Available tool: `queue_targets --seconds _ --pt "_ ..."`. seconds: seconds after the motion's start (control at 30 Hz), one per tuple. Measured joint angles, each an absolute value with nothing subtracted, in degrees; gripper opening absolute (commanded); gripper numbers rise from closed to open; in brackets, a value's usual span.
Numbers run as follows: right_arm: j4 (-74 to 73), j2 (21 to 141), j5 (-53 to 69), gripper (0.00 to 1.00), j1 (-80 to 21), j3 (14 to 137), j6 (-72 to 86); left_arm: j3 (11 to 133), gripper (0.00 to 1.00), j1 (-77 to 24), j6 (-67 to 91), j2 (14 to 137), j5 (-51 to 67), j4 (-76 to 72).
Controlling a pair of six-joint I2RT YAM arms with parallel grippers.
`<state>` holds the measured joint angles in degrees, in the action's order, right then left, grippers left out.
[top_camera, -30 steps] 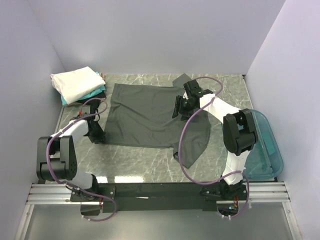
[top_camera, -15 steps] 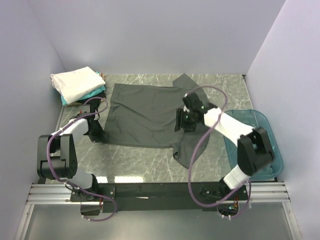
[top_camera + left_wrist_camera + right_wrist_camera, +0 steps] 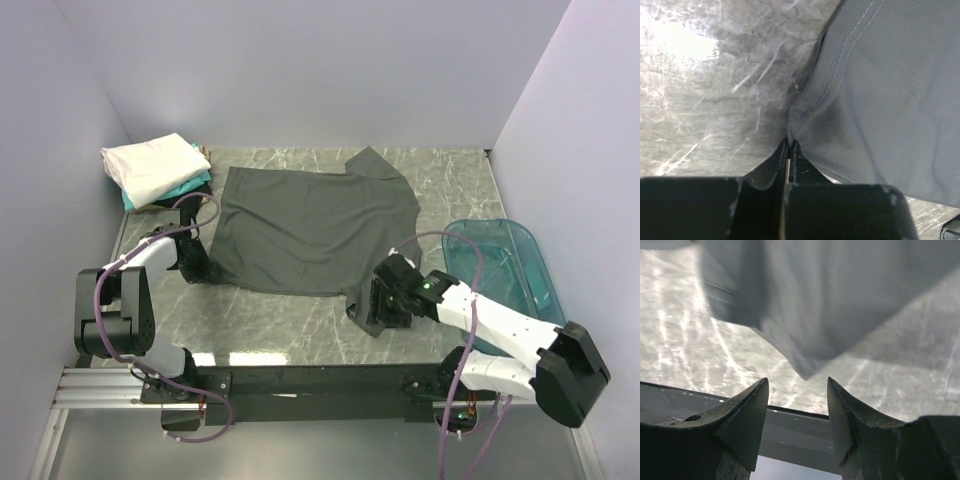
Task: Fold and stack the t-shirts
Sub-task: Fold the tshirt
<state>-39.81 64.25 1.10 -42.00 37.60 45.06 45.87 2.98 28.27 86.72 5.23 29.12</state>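
The dark grey shirt point(image 3: 310, 225) lay spread flat in the middle of the bench point(image 3: 290, 325), hem to the left and sleeves to the right. The folded stack of white, teal and black shirts point(image 3: 155, 168) sat well apart at the far left corner, and the blue tub point(image 3: 515, 275) was off to the right. The step in hand looked like the start of the first fold: taking hold of the near edge at both ends. The left jaws were pinched fully shut on the shirt's near hem corner, with cloth caught between them in the left wrist view. The right jaws stood partly open and held nothing, low over the bench with the tip of the near sleeve point(image 3: 807, 367) just ahead of the gap. The next move, as I judged it, called for the right jaws to ease forward until sleeve cloth sat between them and then close. Only then should both arms raise the near edge together, since lifting one end alone would likely drag the shirt askew.
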Motion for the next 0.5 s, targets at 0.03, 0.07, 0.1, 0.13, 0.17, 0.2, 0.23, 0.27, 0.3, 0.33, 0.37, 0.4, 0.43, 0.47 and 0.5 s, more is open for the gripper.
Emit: queue_targets --seconds 0.03,0.07,0.1,0.13,0.17,0.2,0.23,0.27,0.3,0.33,0.37,0.4,0.43,0.47,0.5 --pt "-39.9 63.11 0.89 0.57 -42.26 36.47 46.17 45.87 0.01 2.98 28.14 86.72 5.34 29.08" --pt "-40.03 62.22 0.78 0.56 -42.46 35.4 47.27 45.8 0.01 2.98 28.1 86.72 5.54 28.91" --pt "-40.18 61.91 0.6 0.56 -42.52 34.74 47.97 45.74 0.01 2.96 28.08 86.72 5.76 28.77" --pt "-40.1 61.8 0.49 0.55 -42.57 34.04 48.75 45.69 0.01 2.96 28.08 86.72 5.87 28.69" --pt "-39.92 61.8 0.43 0.55 -42.61 33.41 49.43 45.65 0.01 2.96 28.08 86.72 6.07 28.56" --pt "-39.77 61.87 0.4 0.55 -42.61 32.82 50.06 45.63 0.01 2.96 28.08 86.72 6.24 28.47" --pt "-39.46 61.91 0.4 0.55 -42.61 32.27 50.59 45.6 0.01 2.9 28.08 86.72 6.28 28.4" --pt "-39.35 62.06 0.43 0.54 -42.61 32.03 51.0 45.6 0.01 2.83 28.08 86.72 6.26 28.34" --pt "-38.92 62.41 0.4 0.54 -42.61 31.83 51.42 45.6 0.01 2.79 28.08 86.72 6.28 28.29" --pt "-38.41 62.87 0.43 0.54 -42.61 31.81 51.72 45.6 0.01 2.72 28.08 86.72 6.28 28.27" --pt "-37.76 63.37 0.43 0.54 -42.61 31.81 51.94 45.6 0.01 2.63 28.08 86.72 6.28 28.23" --pt "-37.08 63.94 0.43 0.53 -42.61 31.81 52.12 45.6 0.01 2.52 28.08 86.72 6.28 28.21" --pt "-36.45 64.58 0.43 0.53 -42.61 31.81 52.23 45.58 0.01 2.42 28.08 86.72 6.26 28.18" --pt "-35.92 65.32 0.45 0.53 -42.63 31.81 52.25 45.58 0.01 2.35 28.08 86.72 6.24 28.16" --pt "-35.48 66.11 0.45 0.53 -42.63 31.81 52.25 45.58 0.01 2.26 28.08 86.72 6.24 28.14"
